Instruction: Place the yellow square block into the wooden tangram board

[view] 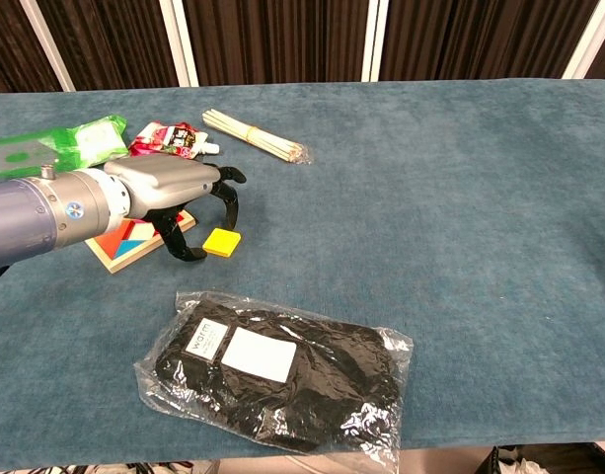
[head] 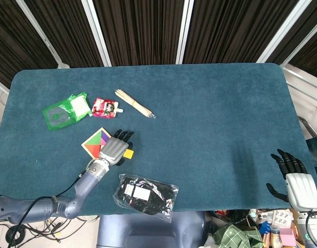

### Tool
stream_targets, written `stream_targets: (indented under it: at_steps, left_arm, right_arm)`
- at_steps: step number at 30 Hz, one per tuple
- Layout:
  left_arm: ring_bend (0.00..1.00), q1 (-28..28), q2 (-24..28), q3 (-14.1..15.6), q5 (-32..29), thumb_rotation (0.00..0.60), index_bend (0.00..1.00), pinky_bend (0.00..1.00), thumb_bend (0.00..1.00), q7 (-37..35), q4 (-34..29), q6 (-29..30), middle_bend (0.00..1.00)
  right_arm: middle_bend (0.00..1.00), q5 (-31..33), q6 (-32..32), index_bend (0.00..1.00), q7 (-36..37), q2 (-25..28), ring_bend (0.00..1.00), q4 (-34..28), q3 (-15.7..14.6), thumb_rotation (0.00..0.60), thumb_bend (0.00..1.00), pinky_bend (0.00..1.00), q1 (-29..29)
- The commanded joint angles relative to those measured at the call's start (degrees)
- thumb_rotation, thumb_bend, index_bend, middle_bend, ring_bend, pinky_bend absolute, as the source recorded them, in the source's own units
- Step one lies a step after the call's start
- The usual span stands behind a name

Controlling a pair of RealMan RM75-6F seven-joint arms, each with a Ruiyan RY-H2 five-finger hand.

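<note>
Left hand poised over the yellow square block, nothing grasped yet

Nearest, a black item in a clear plastic bag (view: pixel 277 377) lies at the table edge, out of the way. Beyond it the left hand (view: pixel 174 193) arches above the yellow square block (view: pixel 221 242), fingers apart and curled downward, holding nothing, likely set to pinch. The block lies on the cloth just beside the wooden tangram board (view: pixel 119 249), an easy short carry. Farther back lie a bundle of wooden sticks (view: pixel 255 137), a red pouch (view: pixel 164 140) and a green packet (view: pixel 60 143). The right hand (head: pixel 298 181) idles with fingers spread, well apart.
</note>
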Motion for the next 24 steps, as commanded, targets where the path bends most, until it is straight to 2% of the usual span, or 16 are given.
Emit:
stream_targets:
  at_steps: [1,17,24]
  left_arm:
    - [0.0,0.1,-0.4,0.0,0.3,0.6,0.38,0.0,0.31,0.0,0.7,-0.1,0.0]
    - [0.0,0.7,-2.4,-0.3,2.8,0.6,0.41,0.0,0.31,-0.8,3.6,-0.2,0.0]
    - [0.0,1.2,-3.0,-0.5,3.3,0.6,0.43,0.0,0.36,-1.0,4.8,0.0,0.0]
  right_arm:
    - [0.05,-0.1,-0.1,0.15,0.1,0.0,0.08,-0.1,-0.1,0.6,0.18,0.13,0.0]
    - [0.05,0.1,-0.1,0.15,0.1,0.1,0.08,-0.1,0.0,0.6,0.18,0.13,0.0]
    - [0.05,0.1,-0.3,0.15,0.1,0.1,0.08,-0.1,-0.1,0.6,0.18,0.13,0.0]
